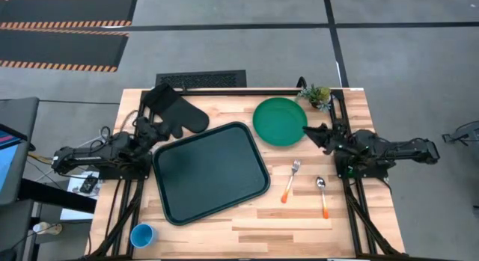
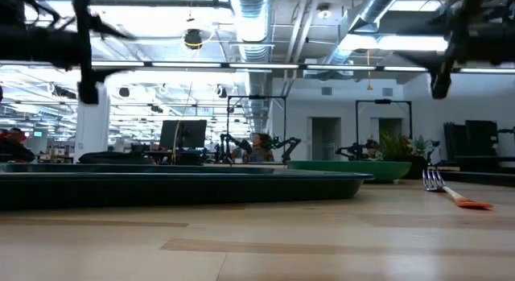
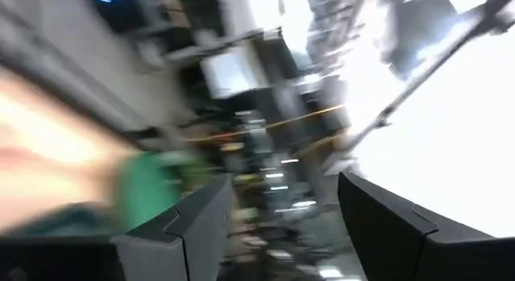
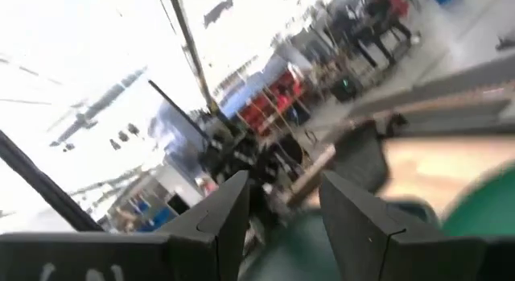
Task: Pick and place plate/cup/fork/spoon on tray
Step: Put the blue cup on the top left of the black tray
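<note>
The dark green-black tray (image 1: 209, 171) lies flat in the middle of the table. The green plate (image 1: 278, 120) lies flat at its far right. The fork (image 1: 291, 180) and the spoon (image 1: 322, 195) lie on the wood to the right of the tray. The light-blue cup (image 1: 142, 235) stands at the near left corner. My left gripper (image 3: 282, 184) is open and empty, raised over the tray's far left corner (image 1: 155, 134). My right gripper (image 4: 283, 180) is open and empty, raised beside the plate's right rim (image 1: 311, 132).
A black oven mitt (image 1: 176, 111) lies at the far left, just beyond the tray. A small potted plant (image 1: 316, 95) stands at the far right, behind the plate. Bare wood shows along the near edge (image 1: 254, 231).
</note>
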{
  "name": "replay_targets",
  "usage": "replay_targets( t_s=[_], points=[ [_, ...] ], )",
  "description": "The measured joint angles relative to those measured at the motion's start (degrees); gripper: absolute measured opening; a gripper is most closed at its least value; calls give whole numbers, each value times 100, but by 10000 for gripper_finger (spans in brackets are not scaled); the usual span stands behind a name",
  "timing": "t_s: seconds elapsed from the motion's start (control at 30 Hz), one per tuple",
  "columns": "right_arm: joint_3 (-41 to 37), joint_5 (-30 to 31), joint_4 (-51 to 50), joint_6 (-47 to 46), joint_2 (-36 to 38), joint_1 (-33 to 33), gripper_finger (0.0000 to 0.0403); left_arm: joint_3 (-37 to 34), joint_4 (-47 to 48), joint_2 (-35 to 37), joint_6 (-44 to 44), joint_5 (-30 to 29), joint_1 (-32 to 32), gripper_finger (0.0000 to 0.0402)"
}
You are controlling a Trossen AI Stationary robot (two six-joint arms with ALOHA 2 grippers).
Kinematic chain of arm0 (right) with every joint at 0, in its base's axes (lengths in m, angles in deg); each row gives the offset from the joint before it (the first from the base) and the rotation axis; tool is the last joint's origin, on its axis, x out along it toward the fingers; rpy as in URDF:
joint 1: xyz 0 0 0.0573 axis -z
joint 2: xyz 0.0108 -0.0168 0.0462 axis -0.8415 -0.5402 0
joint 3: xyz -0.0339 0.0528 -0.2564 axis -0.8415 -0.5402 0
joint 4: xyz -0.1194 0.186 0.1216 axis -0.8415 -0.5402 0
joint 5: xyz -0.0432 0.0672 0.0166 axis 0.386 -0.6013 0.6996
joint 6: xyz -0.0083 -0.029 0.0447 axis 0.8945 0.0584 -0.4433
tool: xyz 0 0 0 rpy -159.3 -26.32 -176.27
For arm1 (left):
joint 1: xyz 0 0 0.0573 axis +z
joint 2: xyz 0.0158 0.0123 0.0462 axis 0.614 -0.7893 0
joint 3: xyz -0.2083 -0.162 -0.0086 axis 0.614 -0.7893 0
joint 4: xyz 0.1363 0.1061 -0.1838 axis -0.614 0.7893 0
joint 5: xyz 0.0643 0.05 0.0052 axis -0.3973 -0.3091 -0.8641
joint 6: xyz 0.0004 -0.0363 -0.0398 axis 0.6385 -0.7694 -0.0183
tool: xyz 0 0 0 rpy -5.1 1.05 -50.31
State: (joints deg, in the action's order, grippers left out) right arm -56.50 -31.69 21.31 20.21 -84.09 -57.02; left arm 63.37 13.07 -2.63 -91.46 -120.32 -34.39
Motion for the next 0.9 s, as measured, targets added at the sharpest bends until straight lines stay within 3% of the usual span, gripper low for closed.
replay_targets(
  t_s=[0.1, 0.23, 0.4, 0.5, 0.6, 0.7, 0.8, 0.9],
  points=[
    [787, 81, -205, 1116, -597, -1, 179, 94, -914, -31, 308, 490, -2, 217],
    [2161, 289, -1118, 2531, -1873, 39, 179, 832, -612, -406, 712, 1020, -7, 217],
    [3768, 276, -2870, 2848, -3569, 190, 179, 2367, 1186, -1680, 654, 2017, -14, 217],
    [4521, 179, -3747, 2856, -4437, 205, 179, 3503, 2824, -2655, 366, 3433, -91, 217],
    [5047, -309, -4429, 2907, -5103, 202, 179, 4536, 4681, -3658, 252, 4846, -372, 217],
    [5300, -720, -4995, 2874, -5474, 200, 179, 5367, 6216, -4564, 270, 5416, -841, 217],
    [5309, -1127, -5413, 2739, -5580, 200, 179, 5944, 7073, -5287, 333, 5868, -1497, 217],
    [5252, -1328, -5672, 2564, -5503, 196, 179, 6287, 7482, -5754, 254, 5695, -2318, 217]
  ],
)
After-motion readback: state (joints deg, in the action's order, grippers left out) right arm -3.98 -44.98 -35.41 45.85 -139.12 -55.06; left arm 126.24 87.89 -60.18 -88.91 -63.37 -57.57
